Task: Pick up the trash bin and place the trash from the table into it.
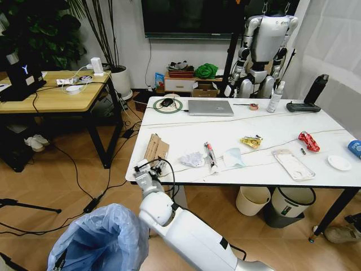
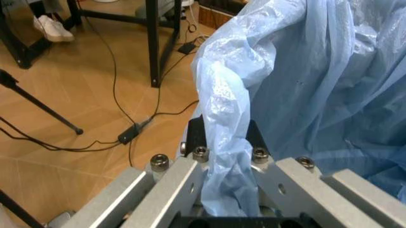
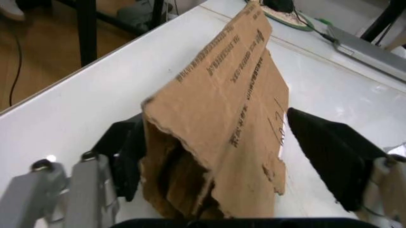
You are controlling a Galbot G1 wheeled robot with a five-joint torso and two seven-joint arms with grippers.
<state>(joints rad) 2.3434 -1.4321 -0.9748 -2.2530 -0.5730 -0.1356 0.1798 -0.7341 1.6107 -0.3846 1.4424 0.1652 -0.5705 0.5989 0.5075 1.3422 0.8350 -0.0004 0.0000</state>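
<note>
Key relation: the brown torn cardboard piece is straddled by the right gripper, its long axis running away from the wrist.
Right gripper: spread wide, one pad touching, nothing clamped.
Left gripper: clenched on the light-blue crinkly bag of the trash bin, held low near the floor.
Surface: glossy white marble-look table; cardboard at its near-left corner.
Room: wooden floor, cables.

The trash bin sits low at the robot's left, before the counter, with its bag pinched in the left hand. On the counter's near left corner lies the cardboard, between the spread fingers of the right hand. To its right along the front lie a tissue, a pen and wrappers. The laptop lies behind them.
</note>
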